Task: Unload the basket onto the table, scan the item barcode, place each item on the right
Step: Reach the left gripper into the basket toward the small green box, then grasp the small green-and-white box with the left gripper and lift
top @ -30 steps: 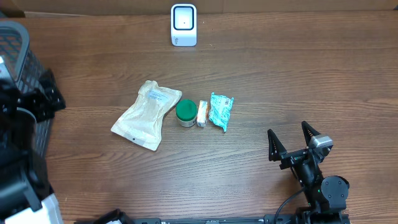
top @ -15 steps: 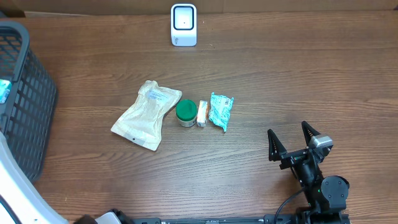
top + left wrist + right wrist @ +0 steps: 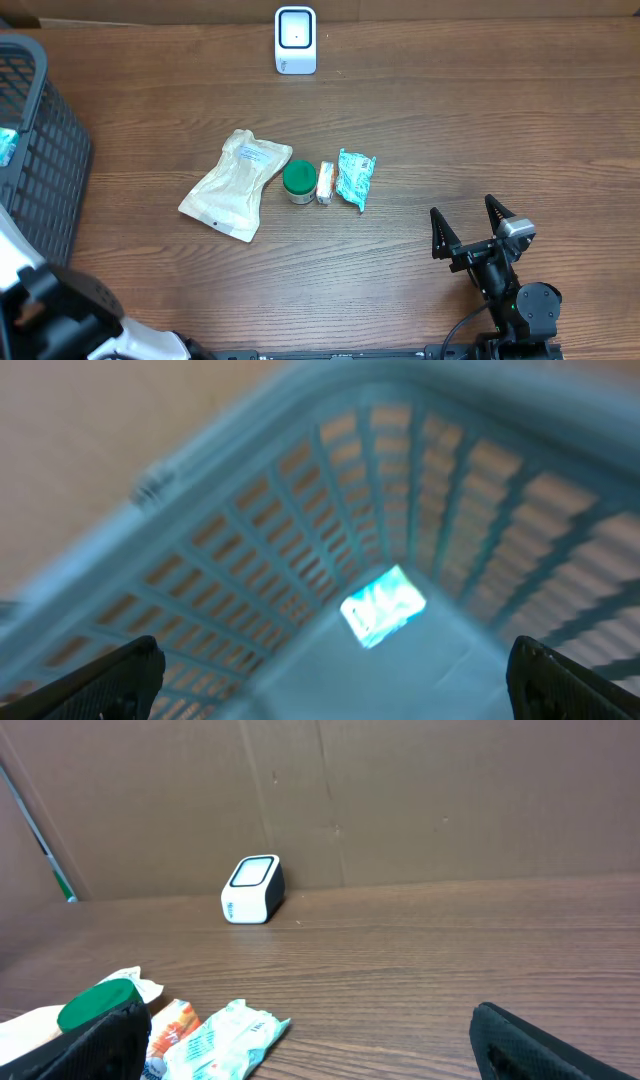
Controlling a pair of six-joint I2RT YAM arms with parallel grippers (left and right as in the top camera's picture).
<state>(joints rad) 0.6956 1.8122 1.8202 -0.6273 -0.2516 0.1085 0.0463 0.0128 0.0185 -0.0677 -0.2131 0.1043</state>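
- Overhead: the left arm (image 3: 60, 310), which hung over the basket (image 3: 55, 150) a second ago, is still high over it. A teal packet (image 3: 5, 146) shows through the basket's open top. The pouch (image 3: 236, 185), jar (image 3: 299, 181), bar (image 3: 325, 183) and sachet (image 3: 355, 178) lie in a row mid-worktop, unmoved and well apart from the scanner (image 3: 295, 40) at the far edge. The right claw (image 3: 464, 210) has not shifted at near right, its fingers spread.
- Left wrist: in a blurred view, the left claw (image 3: 335, 675) stands wide apart and empty above the basket, with the packet (image 3: 383, 607) lying on the basket floor.
- Right wrist: the right claw (image 3: 320, 1045) is spread wide, gripping nothing. The scanner (image 3: 251, 889) stands upright before a cardboard wall (image 3: 450, 790). The jar (image 3: 98, 1003), bar (image 3: 170, 1025) and sachet (image 3: 230, 1035) lie at near left.
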